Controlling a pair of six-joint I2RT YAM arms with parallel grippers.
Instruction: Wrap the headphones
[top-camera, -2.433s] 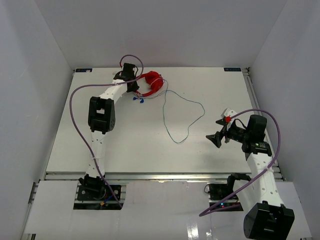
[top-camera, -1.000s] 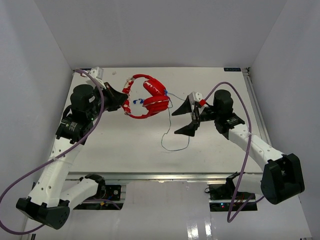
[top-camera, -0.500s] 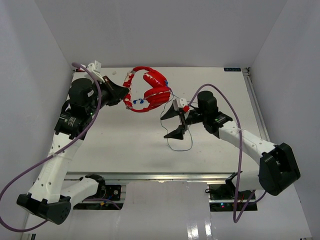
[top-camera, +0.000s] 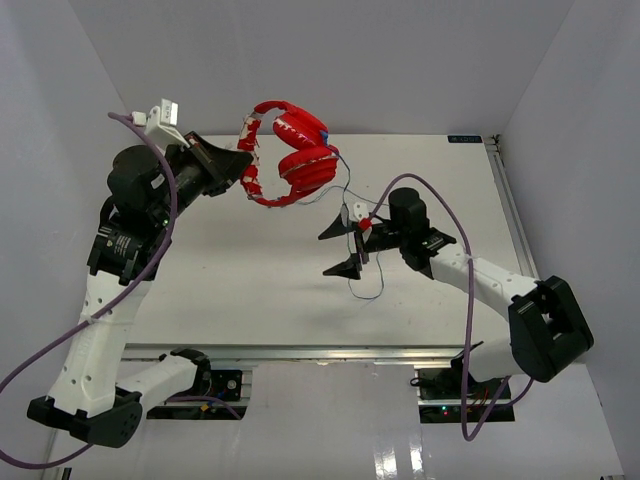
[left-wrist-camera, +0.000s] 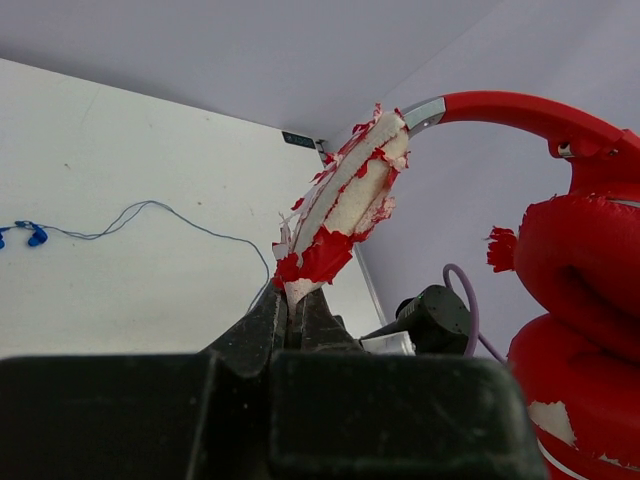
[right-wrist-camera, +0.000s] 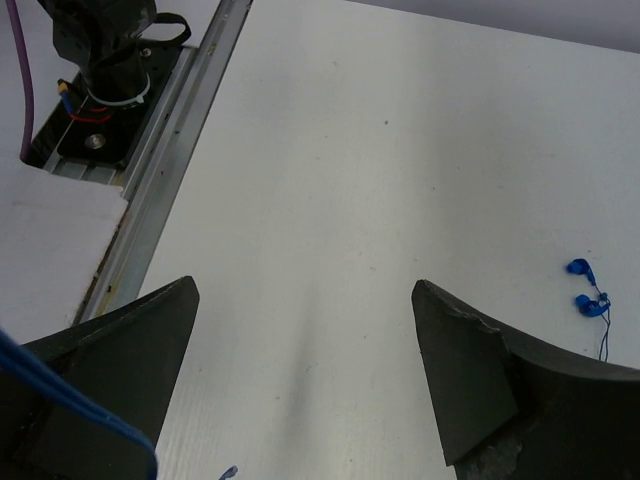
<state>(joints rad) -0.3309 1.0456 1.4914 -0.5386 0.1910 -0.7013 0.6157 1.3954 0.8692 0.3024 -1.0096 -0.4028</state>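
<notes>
You are early in the job: the headphones (top-camera: 297, 152) are off the table (top-camera: 250, 290) and held in the air over its far left part, but none of the winding looks done. The thin grey-blue cable (top-camera: 352, 205) hangs loose from the ear cups, drops past your right arm and trails in an open loop on the tabletop, and no turn of it shows around the headband (left-wrist-camera: 345, 205) or the cups. The blue earbuds lie on the table surface, well apart from the headphones. So the whole wrap is left to do, by my reading: gather the slack, lay it round the band or cups, and tuck the end. Your left pincer (left-wrist-camera: 290, 305) is clamped on the middle of the headband, jaws together on the torn red-and-white padding, with the cups dangling beside it. Your right pincer (top-camera: 325, 254) stands wide apart and holds nothing; it hovers well above the table right where the cable comes down. In its wrist view a strand of blue cable crosses the base of one finger (right-wrist-camera: 110, 360), but you cannot tell from these views whether it touches or only passes in front.
</notes>
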